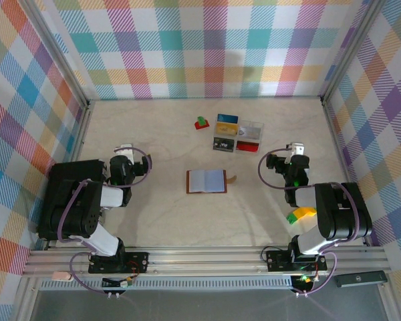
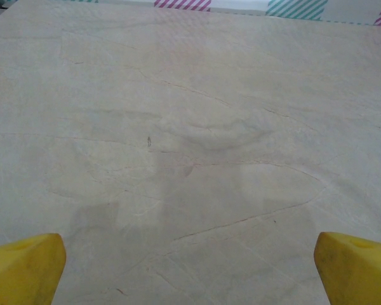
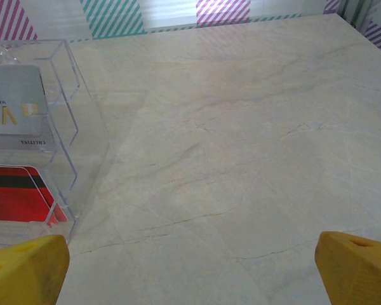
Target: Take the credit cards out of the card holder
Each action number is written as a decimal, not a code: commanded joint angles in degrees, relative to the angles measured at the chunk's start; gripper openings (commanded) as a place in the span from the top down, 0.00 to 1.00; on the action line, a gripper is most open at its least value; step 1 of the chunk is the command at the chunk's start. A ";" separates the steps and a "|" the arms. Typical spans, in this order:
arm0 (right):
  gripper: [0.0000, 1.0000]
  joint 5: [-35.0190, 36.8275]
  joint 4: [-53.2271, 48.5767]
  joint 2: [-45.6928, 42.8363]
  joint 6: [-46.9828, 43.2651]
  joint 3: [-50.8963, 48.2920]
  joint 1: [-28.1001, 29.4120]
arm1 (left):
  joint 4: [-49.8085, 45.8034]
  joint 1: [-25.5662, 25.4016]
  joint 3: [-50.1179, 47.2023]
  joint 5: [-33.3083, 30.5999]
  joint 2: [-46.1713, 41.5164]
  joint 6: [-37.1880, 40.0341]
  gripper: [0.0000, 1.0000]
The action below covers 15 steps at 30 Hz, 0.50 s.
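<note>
The left gripper (image 2: 189,270) and the right gripper (image 3: 190,267) are both wide open and empty. Each arm is folded near its base, with the card holder (image 1: 206,181) lying open between them.

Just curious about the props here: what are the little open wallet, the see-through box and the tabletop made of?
Wallet: probably leather or imitation, matte reddish-brown border, bluish-grey lining; too small to be sure. Box: clear rigid plastic, glossy; a red card shows through its wall. Tabletop: pale, thinly veined, marble or marble-print laminate; can't tell which.
</note>
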 commanded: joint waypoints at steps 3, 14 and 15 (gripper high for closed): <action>0.01 0.56 0.16 0.47 0.19 1.24 -0.22 | -0.44 -0.36 0.88 -0.01 0.22 1.06 0.00; 0.01 0.51 0.36 0.45 0.08 1.11 -0.24 | -0.87 -0.38 1.06 -0.09 0.34 1.04 0.00; 0.01 -0.95 1.15 0.34 -0.31 0.49 -0.28 | -0.79 -0.34 1.01 0.00 0.31 1.00 0.00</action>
